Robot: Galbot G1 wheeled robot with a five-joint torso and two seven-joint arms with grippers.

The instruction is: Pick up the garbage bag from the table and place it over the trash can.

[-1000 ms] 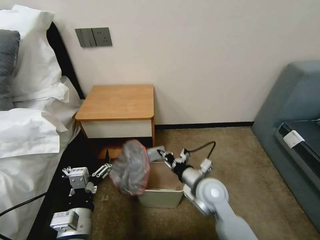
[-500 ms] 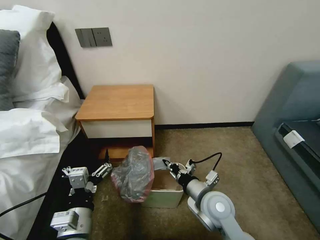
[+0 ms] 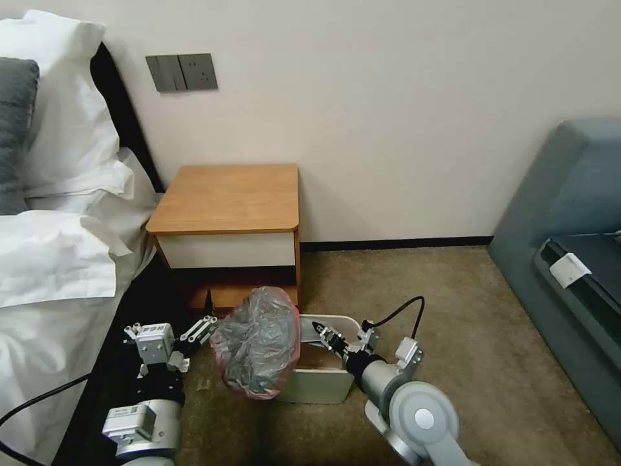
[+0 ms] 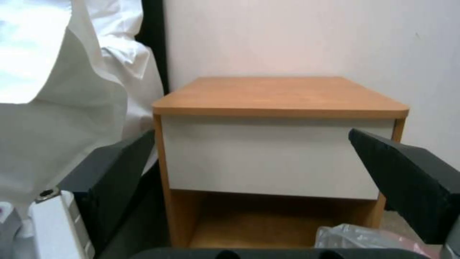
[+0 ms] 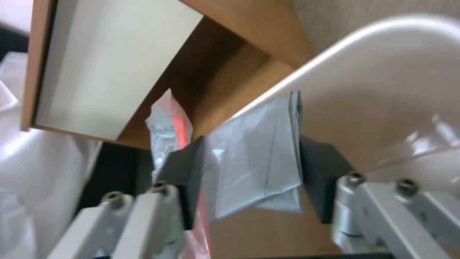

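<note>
Two tools show: the right tool (image 3: 315, 328) opens around a fold of the garbage bag (image 3: 257, 341) at the trash can (image 3: 321, 384) rim, the bag bunched against the can's left side. The left tool (image 3: 202, 327), fingers spread, hangs near the bag, before the nightstand (image 3: 228, 198).

A hotel-like bedroom: bed with white pillows (image 3: 58, 97), wooden nightstand (image 3: 229, 197), carpet (image 3: 453, 304), grey sofa (image 3: 569, 213), wall switches (image 3: 181, 71).
</note>
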